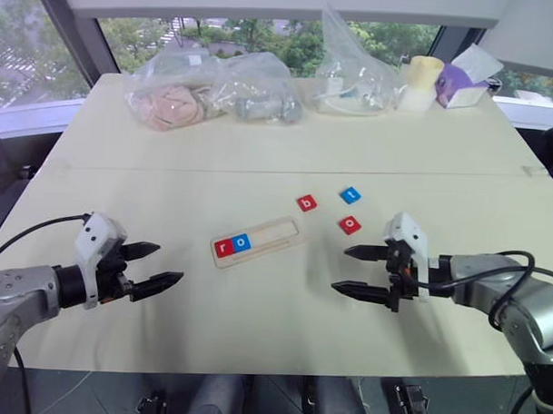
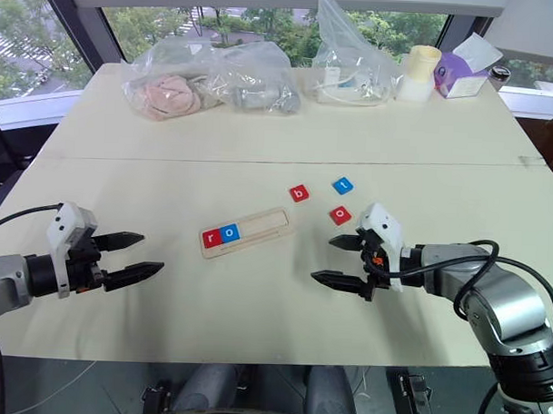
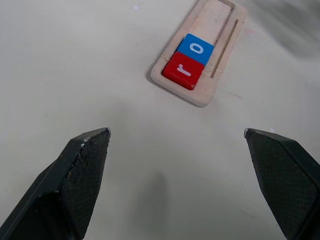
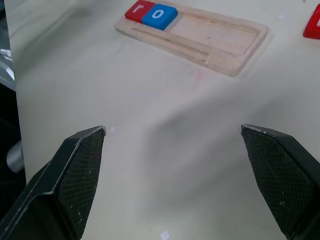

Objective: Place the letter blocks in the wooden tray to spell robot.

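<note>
The wooden tray [image 1: 255, 240] lies on the desk [image 1: 260, 152] between the two tools, with the red r block [image 1: 224, 248] and blue o block [image 1: 243, 242] seated side by side at its left end. The red b block [image 1: 307, 203], blue t block [image 1: 350, 194] and red o block [image 1: 349, 225] lie loose on the desk beyond the tray's right end, the red o nearest the right tool [image 1: 354, 270]. The left tool [image 1: 153, 267] and the right tool both hover with fingers spread wide apart, holding nothing, each well apart from the tray.

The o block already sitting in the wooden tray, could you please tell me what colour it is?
Blue, with a white letter; the o block shows best in the left wrist view.
</note>
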Robot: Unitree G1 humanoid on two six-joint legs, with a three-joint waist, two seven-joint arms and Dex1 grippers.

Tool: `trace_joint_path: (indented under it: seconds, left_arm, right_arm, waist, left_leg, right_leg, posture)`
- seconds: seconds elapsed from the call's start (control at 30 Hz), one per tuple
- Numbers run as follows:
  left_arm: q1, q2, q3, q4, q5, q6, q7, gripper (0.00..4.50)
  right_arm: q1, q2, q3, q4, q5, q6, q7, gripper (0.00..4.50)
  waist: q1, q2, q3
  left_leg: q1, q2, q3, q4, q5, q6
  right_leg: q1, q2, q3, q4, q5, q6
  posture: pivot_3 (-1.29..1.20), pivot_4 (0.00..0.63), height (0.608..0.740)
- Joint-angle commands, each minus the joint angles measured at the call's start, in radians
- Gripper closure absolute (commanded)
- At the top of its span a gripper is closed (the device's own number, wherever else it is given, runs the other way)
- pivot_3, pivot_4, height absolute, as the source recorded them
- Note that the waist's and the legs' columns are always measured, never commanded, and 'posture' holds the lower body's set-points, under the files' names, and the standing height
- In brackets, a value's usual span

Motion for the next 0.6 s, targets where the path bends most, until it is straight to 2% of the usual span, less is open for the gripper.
trace_joint_path:
  seconds: [0.03, 0.5, 0.6]
  left_arm:
    - [-0.004, 0.000, 0.026, -0.014, 0.000, -0.022, 0.005, 0.00]
    - [-0.019, 0.006, 0.018, -0.015, 0.003, -0.026, -0.008, 0.00]
    - [-0.042, 0.055, -0.005, 0.015, 0.044, -0.069, -0.059, 0.00]
  right_arm:
    - [-0.017, 0.006, -0.005, -0.019, 0.002, -0.021, -0.001, 0.07]
    - [-0.029, 0.027, 0.017, -0.009, -0.015, -0.039, -0.011, 0.07]
    - [-0.052, 0.043, 0.019, -0.008, -0.008, -0.025, -0.023, 0.07]
  waist:
    - [-0.001, 0.000, 0.000]
    - [0.000, 0.000, 0.000]
    - [0.000, 0.000, 0.000]
  left_leg:
    - [0.000, 0.000, 0.000, 0.000, 0.000, 0.000]
    - [0.000, 0.000, 0.000, 0.000, 0.000, 0.000]
    - [0.000, 0.000, 0.000, 0.000, 0.000, 0.000]
  right_leg:
    - [0.000, 0.000, 0.000, 0.000, 0.000, 0.000]
    - [0.000, 0.000, 0.000, 0.001, 0.000, 0.000]
    - [0.000, 0.000, 0.000, 0.001, 0.000, 0.000]
  posture:
    - [0.00, 0.150, 0.740]
    - [0.00, 0.150, 0.740]
    - [0.00, 0.150, 0.740]
